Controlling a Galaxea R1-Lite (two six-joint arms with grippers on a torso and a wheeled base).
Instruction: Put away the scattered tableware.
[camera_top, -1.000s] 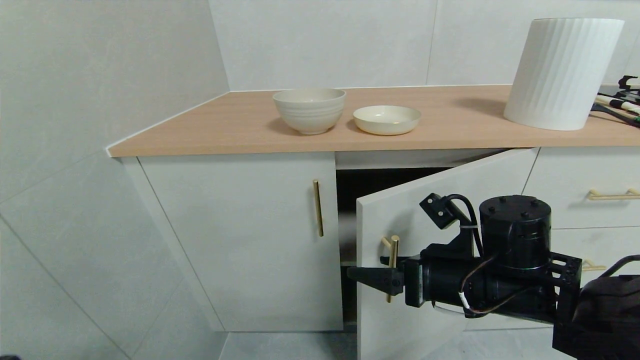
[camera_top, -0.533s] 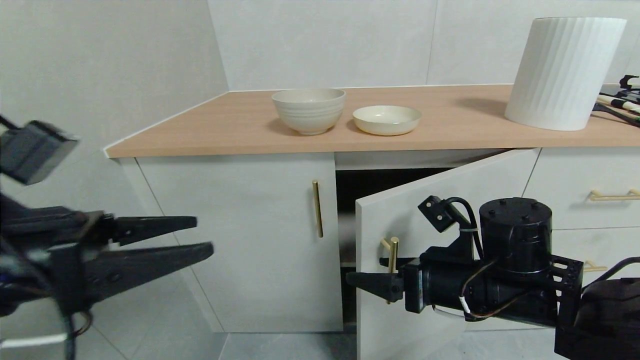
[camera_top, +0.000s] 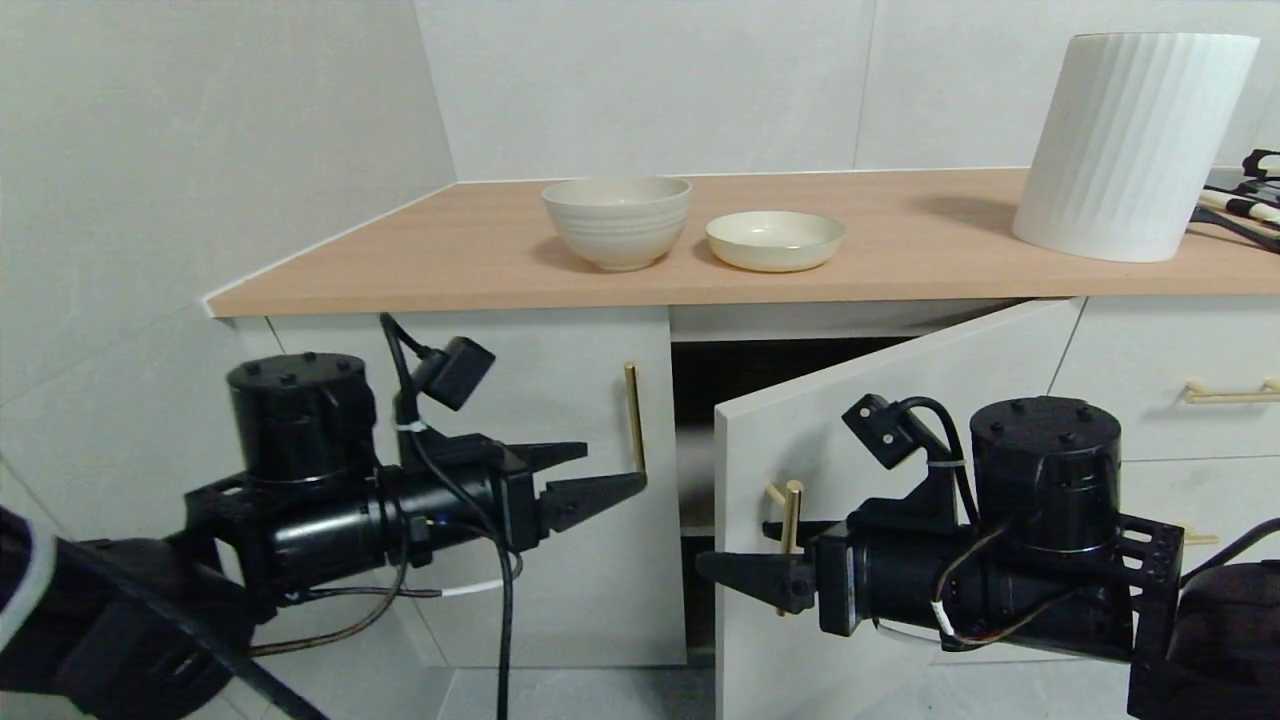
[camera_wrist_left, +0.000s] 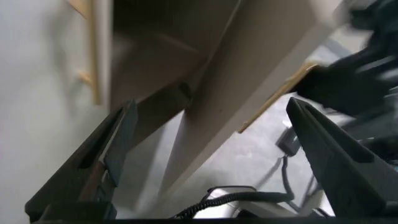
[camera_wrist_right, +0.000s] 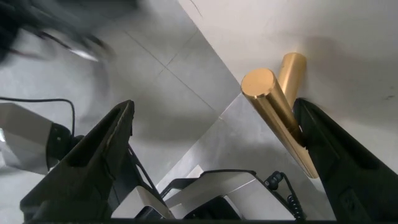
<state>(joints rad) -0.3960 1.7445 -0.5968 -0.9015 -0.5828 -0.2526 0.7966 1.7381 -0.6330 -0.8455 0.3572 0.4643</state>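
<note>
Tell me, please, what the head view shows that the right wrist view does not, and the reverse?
Head view, of the two: ribbed bowl and shallow dish on the countertop, a white ribbed container, the left gripper by the closed door. Right wrist view: the flat round end of the brass handle. Both: the open right gripper at that handle.

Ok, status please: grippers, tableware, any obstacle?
Left gripper jaws open by shut door's handle. Right gripper jaws open at ajar door's handle. Bowl and dish on counter.
</note>
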